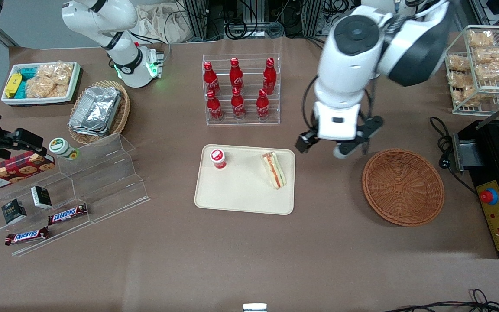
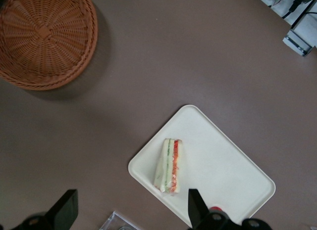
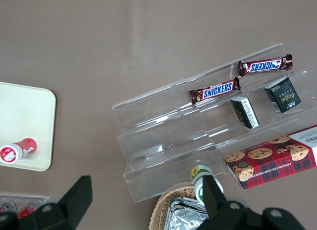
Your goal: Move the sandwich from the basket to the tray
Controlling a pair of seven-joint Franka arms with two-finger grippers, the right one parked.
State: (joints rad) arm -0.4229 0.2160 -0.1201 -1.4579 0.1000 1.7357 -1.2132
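A: Since the sandwich (image 1: pixel 274 169) already lies on the tray (image 1: pixel 241 195), I'd judge the placing done and the arm on its way clear.

B: Agreed. The basket (image 1: pixel 403 187) holds nothing, while the tray carries the sandwich near its basket-side edge and a small red-capped bottle (image 1: pixel 218 158). The gripper (image 1: pixel 322 146) hangs above bare table between tray and basket, fingers spread wide, gripping nothing. Next calls only for retreating.
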